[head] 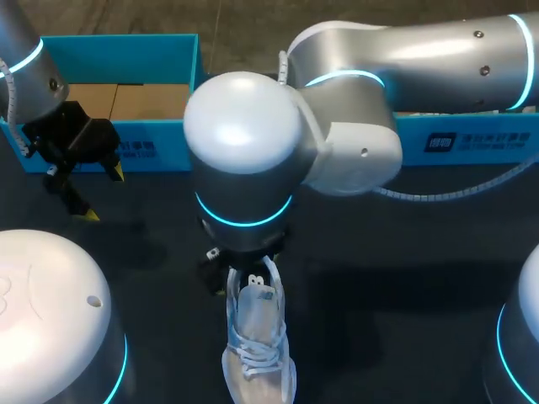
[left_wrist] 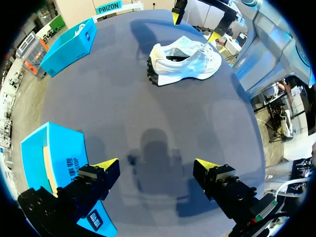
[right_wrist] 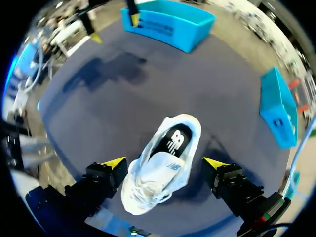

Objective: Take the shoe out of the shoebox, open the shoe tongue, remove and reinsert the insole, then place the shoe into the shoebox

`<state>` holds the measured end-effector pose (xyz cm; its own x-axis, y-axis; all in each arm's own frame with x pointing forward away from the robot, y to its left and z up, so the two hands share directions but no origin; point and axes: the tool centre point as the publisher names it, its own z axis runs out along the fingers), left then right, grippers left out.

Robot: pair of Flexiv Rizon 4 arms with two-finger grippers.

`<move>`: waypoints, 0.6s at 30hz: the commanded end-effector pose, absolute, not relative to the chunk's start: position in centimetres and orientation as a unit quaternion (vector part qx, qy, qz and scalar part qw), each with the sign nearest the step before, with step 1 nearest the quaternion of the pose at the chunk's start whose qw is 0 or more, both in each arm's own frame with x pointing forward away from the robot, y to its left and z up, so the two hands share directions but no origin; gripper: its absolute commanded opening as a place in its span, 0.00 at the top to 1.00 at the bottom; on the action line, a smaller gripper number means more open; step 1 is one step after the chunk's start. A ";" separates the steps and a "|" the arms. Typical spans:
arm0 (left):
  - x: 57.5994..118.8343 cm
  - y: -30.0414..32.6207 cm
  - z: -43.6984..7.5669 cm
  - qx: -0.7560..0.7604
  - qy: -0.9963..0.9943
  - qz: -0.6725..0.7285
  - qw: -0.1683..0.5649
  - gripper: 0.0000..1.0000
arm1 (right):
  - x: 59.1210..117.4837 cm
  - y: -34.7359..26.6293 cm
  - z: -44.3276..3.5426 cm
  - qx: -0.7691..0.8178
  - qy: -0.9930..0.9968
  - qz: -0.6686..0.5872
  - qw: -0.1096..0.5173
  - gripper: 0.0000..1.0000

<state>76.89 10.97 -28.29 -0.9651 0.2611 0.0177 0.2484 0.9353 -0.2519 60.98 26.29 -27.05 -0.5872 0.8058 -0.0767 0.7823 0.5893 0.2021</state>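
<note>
- shoebox (head: 118,46), far left: dark print on its near wall, way too small to read
- second blue box (head: 404,139), far right: dark label, can't make it out
- shoe (right_wrist: 158,185): logo marks on insole (right_wrist: 175,140) and tongue (right_wrist: 165,165), no readable words

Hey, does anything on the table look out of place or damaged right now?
Nothing stands out. The shoe stands upright on its sole on the table, with its insole inside and its laces loose. The right gripper hangs open over it, fingers clear of both sides. The shoebox sits upright beside the open left gripper.
</note>
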 end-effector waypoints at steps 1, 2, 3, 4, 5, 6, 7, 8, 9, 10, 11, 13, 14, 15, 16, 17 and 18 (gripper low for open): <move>76.8 11.0 -28.3 -0.130 -0.983 0.124 0.025 0.00 | 61.3 25.1 -26.7 0.268 0.958 0.101 0.013 0.00; 76.8 11.0 -28.3 -0.130 -0.983 0.124 0.025 0.00 | 61.3 25.1 -26.7 0.268 0.958 0.101 0.013 0.00; 76.8 11.0 -28.3 -0.130 -0.983 0.124 0.025 0.00 | 61.3 25.1 -26.7 0.268 0.958 0.101 0.013 0.00; 76.8 11.0 -28.3 -0.130 -0.983 0.124 0.025 0.00 | 61.3 25.1 -26.7 0.268 0.958 0.101 0.013 0.00; 76.8 11.0 -28.3 -0.130 -0.983 0.124 0.025 0.00 | 61.3 25.1 -26.7 0.268 0.958 0.101 0.013 0.00; 76.8 11.0 -28.3 -0.130 -0.983 0.124 0.025 0.00 | 61.3 25.1 -26.7 0.268 0.958 0.101 0.013 0.00; 76.8 11.0 -28.3 -0.130 -0.983 0.124 0.025 0.00 | 61.3 25.1 -26.7 0.268 0.958 0.101 0.013 0.00; 76.8 11.0 -28.3 -0.130 -0.983 0.124 0.025 0.00 | 61.3 25.1 -26.7 0.268 0.958 0.101 0.013 0.00; 76.8 11.0 -28.3 -0.130 -0.983 0.124 0.025 0.00 | 61.3 25.1 -26.7 0.268 0.958 0.101 0.013 0.00; 76.8 11.0 -28.3 -0.130 -0.983 0.124 0.025 0.00 | 61.8 25.5 -27.0 0.243 0.967 0.076 0.009 0.00; 76.8 11.0 -28.3 -0.130 -0.983 0.124 0.025 0.00 | 62.2 25.8 -27.0 0.224 0.972 0.064 0.022 0.00; 76.8 11.0 -28.3 -0.130 -0.983 0.124 0.025 0.00 | 63.1 26.0 -26.8 0.188 0.980 0.040 0.045 0.00; 76.8 11.0 -28.3 -0.130 -0.983 0.124 0.025 0.00 | 63.3 26.2 -26.8 0.172 0.983 0.032 0.057 0.00; 76.8 11.0 -28.3 -0.130 -0.983 0.124 0.025 0.00 | 63.8 26.2 -26.8 0.155 0.985 0.026 0.064 0.00; 76.8 11.0 -28.3 -0.130 -0.983 0.124 0.025 0.00 | 64.2 26.3 -27.0 0.143 0.987 0.018 0.067 0.00; 76.8 11.0 -28.3 -0.130 -0.983 0.124 0.025 0.00 | 64.6 26.3 -27.2 0.132 0.988 0.024 0.072 0.00; 76.8 11.0 -28.3 -0.130 -0.983 0.124 0.025 0.00 | 65.0 26.4 -27.4 0.122 0.989 0.024 0.074 0.00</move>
<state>76.89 10.97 -28.28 -0.9652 0.2610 0.0176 0.2484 0.9353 -0.2519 64.33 25.09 -27.06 -0.9306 0.3541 -0.0922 0.3410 0.9307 0.1323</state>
